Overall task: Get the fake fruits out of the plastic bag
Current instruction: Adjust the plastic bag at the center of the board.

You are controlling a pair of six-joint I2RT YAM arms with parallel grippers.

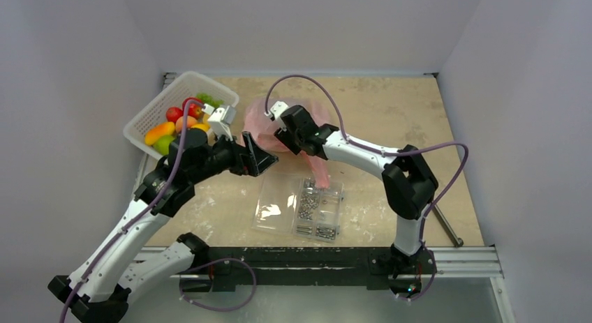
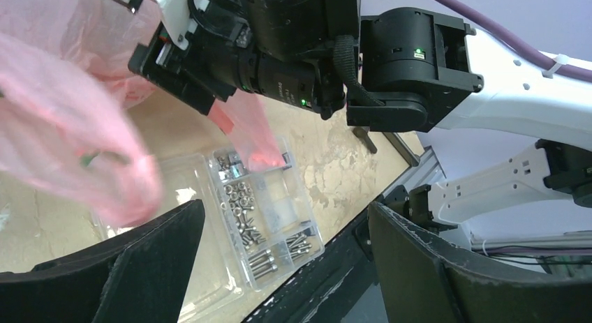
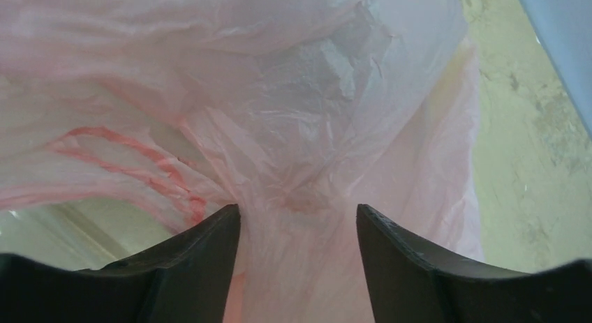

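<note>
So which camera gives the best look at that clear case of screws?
The left wrist view: the screw case is close enough to tell single screws apart, though the pink bag hides part of it. The top view shows it nearly whole, but small. The right wrist view shows only a bit of its clear edge.

Lab: white enclosure walls, aluminium rail

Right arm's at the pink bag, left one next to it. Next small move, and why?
Probably close the right fingers on the plastic bag. Its bunched film lies in the gap between them, yet they stand apart, so nothing looks gripped. The left fingers are open and empty beside the bag, ready to reach in once it is held.
</note>
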